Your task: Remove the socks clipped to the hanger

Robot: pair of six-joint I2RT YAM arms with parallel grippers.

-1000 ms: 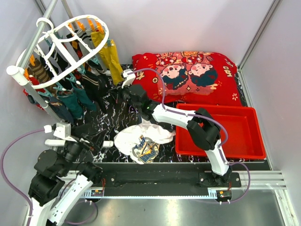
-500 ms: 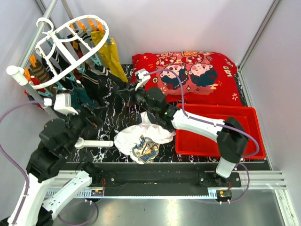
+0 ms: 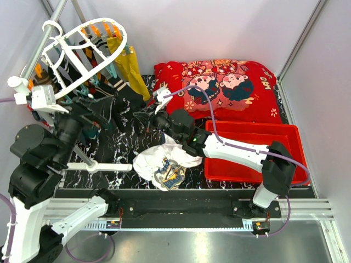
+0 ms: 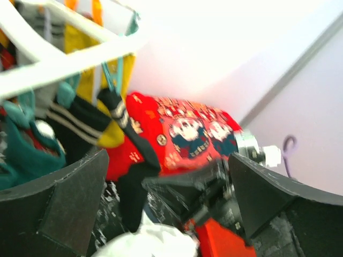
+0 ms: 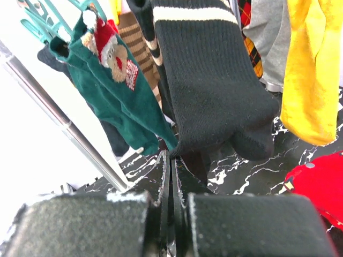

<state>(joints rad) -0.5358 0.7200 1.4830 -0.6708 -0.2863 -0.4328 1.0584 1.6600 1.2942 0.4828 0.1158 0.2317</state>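
1. plain white walls [image 3: 219, 27] close in the back and both sides, evenly lit.
2. a black counter [image 3: 123, 148] with white marble veining.
3. a grey metal rail [image 3: 56, 12] slants up the left corner.
4. dull grey floor [image 3: 219, 246] in front.

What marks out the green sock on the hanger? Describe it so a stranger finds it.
Find the white hanger at the far left. In the right wrist view, the green sock hangs left of the black striped sock. It alone bears a Santa-hatted teddy bear.
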